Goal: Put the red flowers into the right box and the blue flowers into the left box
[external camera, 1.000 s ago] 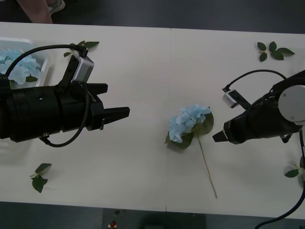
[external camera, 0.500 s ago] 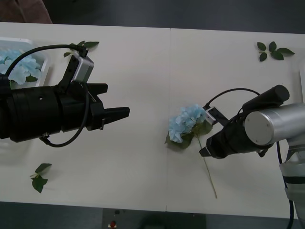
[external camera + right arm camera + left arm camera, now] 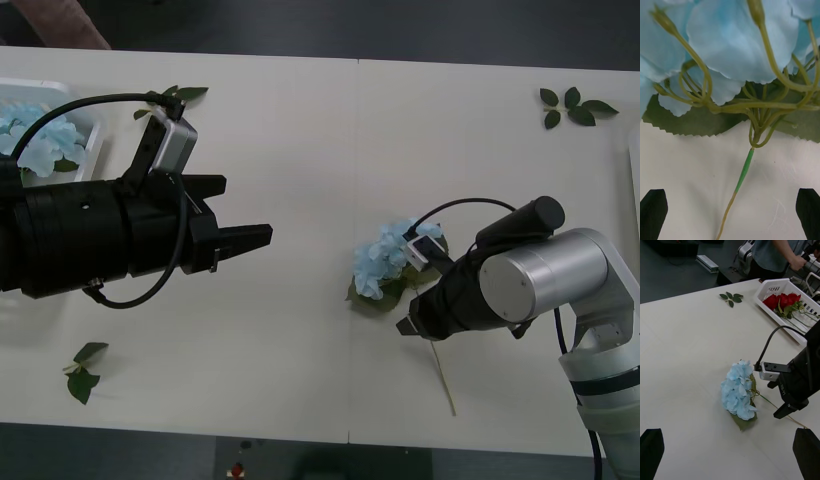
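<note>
**One blue flower left on the table**

The table (image 3: 300,130) carries a single loose task item: a blue flower (image 3: 388,257) lying right of centre, head toward the far side, stem running toward the near edge. The left box (image 3: 92,130) at the far left already holds blue flowers (image 3: 40,135). The right box (image 3: 790,288) holds red flowers (image 3: 784,300). No other rose lies loose in these views, so the sorting looks nearly finished.

The left gripper (image 3: 232,243) hangs over the left half of the table, jaws wide and holding nothing. The right gripper (image 3: 730,213) sits low over the stem just below the head, jaws wide apart, one on each side of it and not closed on it. Grasping it and carrying it to the left box remains.

Stray leaf sprigs (image 3: 572,105) lie about the table.
</note>
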Controlling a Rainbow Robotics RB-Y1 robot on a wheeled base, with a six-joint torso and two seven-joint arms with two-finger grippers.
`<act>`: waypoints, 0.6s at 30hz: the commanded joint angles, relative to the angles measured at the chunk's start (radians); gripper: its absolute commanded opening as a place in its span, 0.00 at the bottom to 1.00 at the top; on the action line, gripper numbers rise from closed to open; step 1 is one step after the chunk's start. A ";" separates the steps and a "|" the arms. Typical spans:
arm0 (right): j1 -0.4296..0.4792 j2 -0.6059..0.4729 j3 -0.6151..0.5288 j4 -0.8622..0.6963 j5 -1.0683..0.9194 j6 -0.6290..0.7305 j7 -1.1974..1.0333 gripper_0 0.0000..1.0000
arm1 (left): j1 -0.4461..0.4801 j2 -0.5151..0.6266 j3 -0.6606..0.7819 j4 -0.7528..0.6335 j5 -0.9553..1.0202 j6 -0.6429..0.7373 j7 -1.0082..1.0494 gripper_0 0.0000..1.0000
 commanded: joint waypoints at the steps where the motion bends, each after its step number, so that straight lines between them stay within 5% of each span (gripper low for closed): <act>1: 0.007 -0.003 -0.007 0.000 0.005 -0.005 -0.030 1.00 | 0.012 -0.011 0.016 -0.012 0.001 -0.009 -0.026 1.00; 18: 0.036 -0.003 -0.009 0.007 0.022 -0.009 -0.036 1.00 | 0.012 -0.011 0.016 -0.012 0.001 -0.009 -0.026 1.00</act>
